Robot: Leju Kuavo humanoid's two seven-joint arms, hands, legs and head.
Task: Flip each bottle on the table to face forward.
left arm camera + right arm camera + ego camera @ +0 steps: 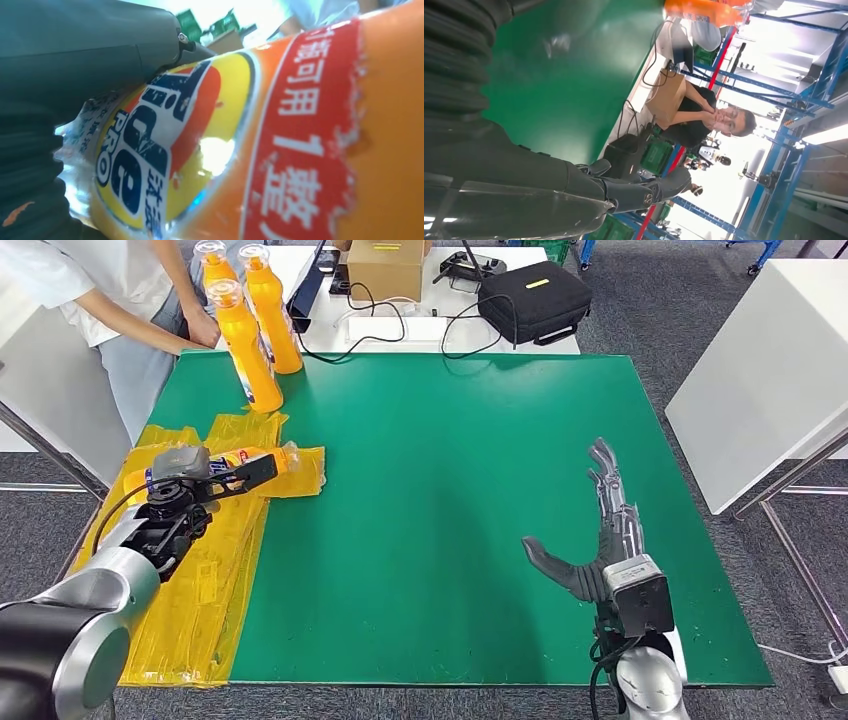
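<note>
Gripping a lying bottle (262,459) over a yellow sheet (210,580) at the mat's left side, the left hand (205,478) has its dark fingers wrapped over the orange body, the cap end pointing toward the middle of the green mat (450,490). From the left wrist camera the bottle's label (165,150) sits close up, blue lettering on a yellow oval beside a red band with white characters, and the thick grey thumb (100,45) lies against the label.

Three more bottles (250,330) stand upright together at the mat's far-left corner, touching or nearly so. A person (120,300) in a white top stands just behind them, one hand resting at the table edge beside the bottles.

Well apart at the mat's right side, the right hand (590,540) hovers with nothing in it, fingers stretched forward and thumb spread wide to the side; the right wrist view shows its fingers (644,192) straight above the green surface.

Beyond the mat lie a cardboard box (385,268), a black case (533,300) and cables (400,325) on a white table.
</note>
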